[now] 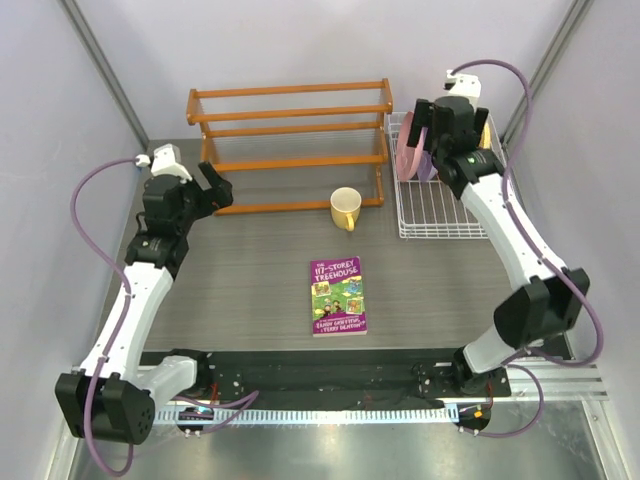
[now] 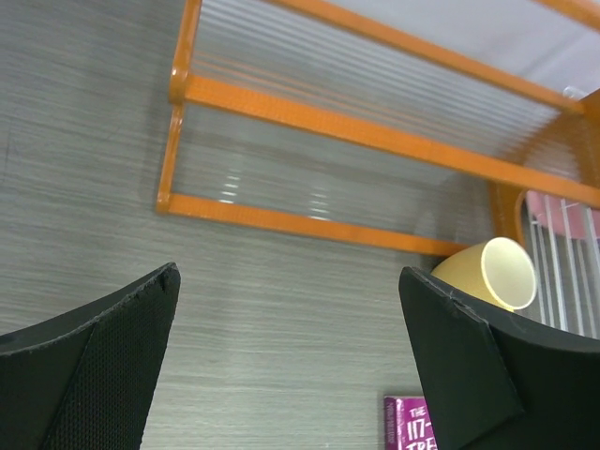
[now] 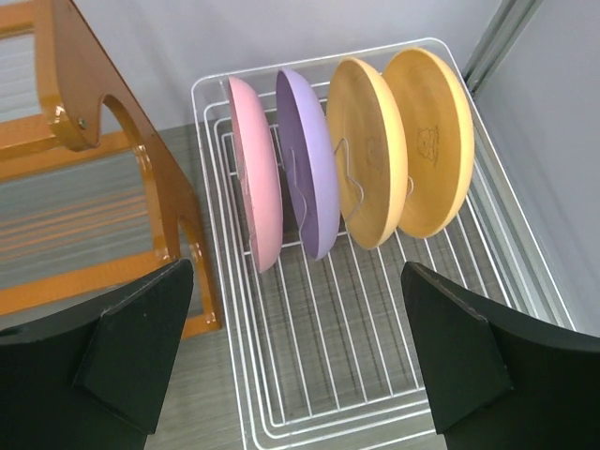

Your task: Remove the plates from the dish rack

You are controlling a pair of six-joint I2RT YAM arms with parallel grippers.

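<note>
Several plates stand on edge in the back half of the white wire dish rack (image 3: 349, 361): a pink one (image 3: 258, 178) on the left, a lilac one (image 3: 309, 159), then two orange-tan ones (image 3: 367, 150) (image 3: 436, 131). From above, the dish rack (image 1: 440, 215) sits at the back right with the pink plate (image 1: 408, 152) showing. My right gripper (image 3: 295, 309) hangs open above the rack's front half, short of the plates, touching nothing. The same gripper (image 1: 428, 135) shows in the top view. My left gripper (image 1: 215, 185) (image 2: 288, 309) is open over bare table at the left.
An orange wooden shelf rack (image 1: 290, 130) (image 3: 94, 141) stands at the back, right beside the dish rack's left rim. A yellow mug (image 1: 345, 207) (image 2: 487, 272) stands in front of it. A purple book (image 1: 338, 295) (image 2: 408, 427) lies mid-table.
</note>
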